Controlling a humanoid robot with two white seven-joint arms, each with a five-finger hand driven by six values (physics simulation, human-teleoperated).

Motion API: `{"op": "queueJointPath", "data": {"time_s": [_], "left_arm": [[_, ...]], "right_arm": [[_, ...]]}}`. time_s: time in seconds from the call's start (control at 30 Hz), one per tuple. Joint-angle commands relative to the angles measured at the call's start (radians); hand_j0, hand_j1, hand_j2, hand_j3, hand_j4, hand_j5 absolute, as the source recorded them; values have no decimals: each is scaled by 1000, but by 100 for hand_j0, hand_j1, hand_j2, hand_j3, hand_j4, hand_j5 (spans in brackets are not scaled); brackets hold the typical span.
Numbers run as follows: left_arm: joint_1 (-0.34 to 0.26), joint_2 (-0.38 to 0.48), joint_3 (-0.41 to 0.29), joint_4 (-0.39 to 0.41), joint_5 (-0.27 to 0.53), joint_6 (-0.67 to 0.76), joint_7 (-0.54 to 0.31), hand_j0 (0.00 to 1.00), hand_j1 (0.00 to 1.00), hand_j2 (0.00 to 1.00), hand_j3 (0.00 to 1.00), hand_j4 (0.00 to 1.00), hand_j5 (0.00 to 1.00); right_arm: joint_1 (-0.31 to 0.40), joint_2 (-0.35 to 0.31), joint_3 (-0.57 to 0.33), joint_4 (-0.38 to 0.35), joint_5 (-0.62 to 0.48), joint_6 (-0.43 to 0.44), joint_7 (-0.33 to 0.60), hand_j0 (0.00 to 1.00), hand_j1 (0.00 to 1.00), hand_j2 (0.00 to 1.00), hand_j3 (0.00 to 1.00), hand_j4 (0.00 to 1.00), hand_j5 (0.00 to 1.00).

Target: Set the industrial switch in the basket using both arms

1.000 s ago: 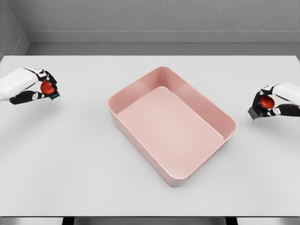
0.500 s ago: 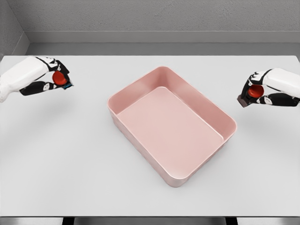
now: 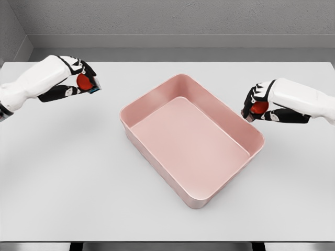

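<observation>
A pink rectangular basket sits in the middle of the white table, turned at an angle. My left hand hovers left of the basket, up off the table, shut on an industrial switch with a red button and a dark base with a teal edge. My right hand hangs just beside the basket's right rim, shut on a second industrial switch whose red button shows between the fingers. Nothing lies inside the basket.
The white table runs to a grey wall at the back. Its front edge lies near the bottom of the picture. Apart from the basket, no other objects stand on it.
Both hands have risen and moved inward toward the basket, each carrying its switch. The right hand now reaches the basket's right rim; the left is closer to its left side.
</observation>
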Motion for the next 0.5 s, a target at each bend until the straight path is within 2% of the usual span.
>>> {"op": "queueJointPath", "data": {"time_s": [0.0,0.3,0.4,0.43,0.47], "left_arm": [[0,-6,0,-28,7,1,0,44,44,44,44,44,44],[-5,-39,-1,-62,6,1,-6,44,44,44,44,44,44],[-6,-52,-3,-66,2,1,-6,44,44,44,44,44,44],[-6,-54,-3,-71,1,1,-6,44,44,44,44,44,44],[-6,-62,-3,-72,1,1,-6,44,44,44,44,44,44]], "right_arm": [[2,36,0,-11,19,2,0,41,41,41,41,41,41],[-15,180,11,-11,108,2,2,42,42,42,42,42,42],[-23,203,31,-11,116,2,2,43,43,43,43,43,43],[-28,214,39,-11,134,2,0,47,47,47,47,47,47],[-29,222,39,-11,137,2,0,63,63,63,63,63,63]]}}
